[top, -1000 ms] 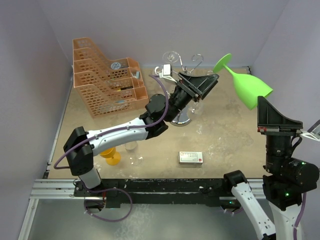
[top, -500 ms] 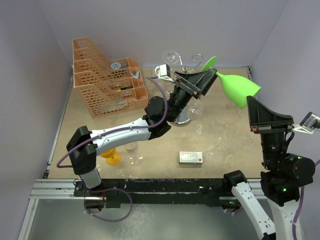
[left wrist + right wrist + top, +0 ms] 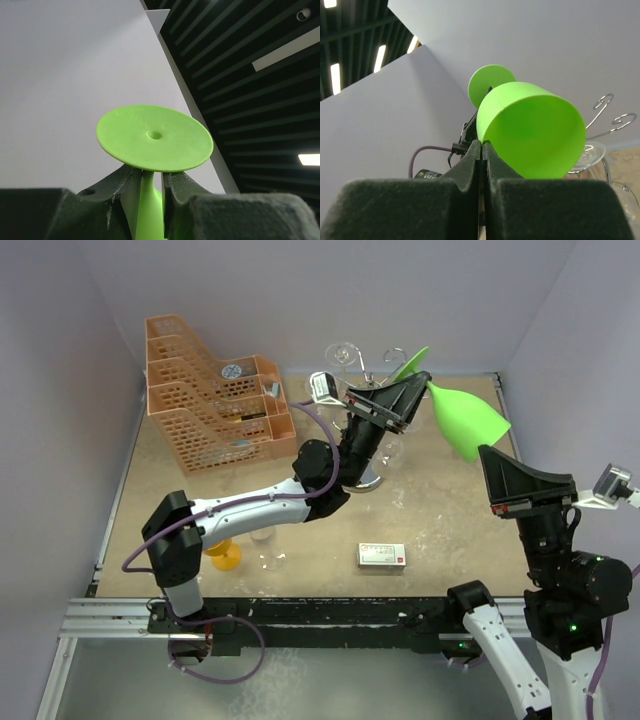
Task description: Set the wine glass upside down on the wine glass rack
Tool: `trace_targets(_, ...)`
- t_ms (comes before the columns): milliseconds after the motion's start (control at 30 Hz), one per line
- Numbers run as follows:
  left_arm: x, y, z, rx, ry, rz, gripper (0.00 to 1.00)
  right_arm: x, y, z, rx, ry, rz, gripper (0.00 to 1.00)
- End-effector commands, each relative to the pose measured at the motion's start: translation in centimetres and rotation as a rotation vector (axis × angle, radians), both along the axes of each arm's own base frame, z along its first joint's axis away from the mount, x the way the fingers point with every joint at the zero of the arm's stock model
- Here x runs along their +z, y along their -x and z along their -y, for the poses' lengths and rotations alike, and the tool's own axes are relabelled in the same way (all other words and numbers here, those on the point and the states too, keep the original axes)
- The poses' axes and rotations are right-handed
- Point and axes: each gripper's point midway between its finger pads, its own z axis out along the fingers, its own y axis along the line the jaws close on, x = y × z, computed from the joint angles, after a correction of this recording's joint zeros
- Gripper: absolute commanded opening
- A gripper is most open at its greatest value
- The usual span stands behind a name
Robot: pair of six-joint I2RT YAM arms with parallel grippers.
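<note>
1. The left hand (image 3: 150,181) is pinching the stem of the green wine glass (image 3: 468,420) just under its round foot, with one finger on each side.
2. The right hand (image 3: 481,149) is squeezing its fingers almost together on the lower edge of the bowl, nipping the thin wall.
3. The glass is hanging tilted in the air above the desk (image 3: 450,530), with both hands holding it.
4. The foot is pointing toward the wine glass rack (image 3: 362,480), which is standing at the back of the desk, partly hidden by the left arm.
</note>
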Motion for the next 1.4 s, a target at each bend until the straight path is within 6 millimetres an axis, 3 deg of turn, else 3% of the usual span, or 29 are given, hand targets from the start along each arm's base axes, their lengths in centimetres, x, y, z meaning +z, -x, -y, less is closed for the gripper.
trace_targets(0, 3.8, 1.1, -2.7, 0.035, 0.126, 0.066, 0.15, 0.2, 1.0, -0.6, 0.031, 0.056, 0.02, 0.0)
trace_targets(67, 3.9, 1.1, -2.8, 0.041, 0.125, 0.07, 0.11, 0.0, 1.0, -0.7, 0.034, 0.062, 0.015, 0.0)
trace_targets(133, 4.0, 1.2, -2.8, 0.044, 0.124, 0.078, 0.0, -0.1, 1.0, -0.7, 0.034, 0.067, 0.01, 0.0)
trace_targets(267, 4.0, 1.4, -2.7, 0.052, 0.106, 0.094, 0.0, 0.0, 1.0, -0.5, 0.017, 0.075, -0.001, 0.0)
trace_targets(400, 3.9, 1.5, -2.7, 0.066, 0.065, 0.111, 0.0, -0.5, 0.9, 0.1, -0.024, 0.106, -0.038, 0.48)
trace_targets(500, 3.4, 1.4, -2.5, 0.07, -0.005, 0.119, 0.0, -0.9, 1.3, 1.2, -0.095, 0.162, -0.044, 0.62)
trace_targets(667, 2.4, 1.2, -2.6, 0.033, -0.102, 0.169, 0.0, -1.3, 2.9, 1.9, -0.131, 0.257, -0.05, 0.72)
trace_targets(867, 1.7, 3.1, -1.6, -0.042, -0.239, 0.296, 0.0, -0.7, 3.5, 1.2, -0.105, 0.389, -0.04, 0.75)
trace_targets(1100, 0.1, 4.6, -1.8, 0.03, -0.46, 0.438, 0.0, 0.4, 3.1, 0.1, -0.07, 0.504, -0.023, 0.75)
trace_targets(1367, -0.3, 7.7, -2.0, 0.054, -0.58, 0.714, 0.0, -1.7, 0.5, -3.2, 0.093, 0.602, -0.084, 0.74)
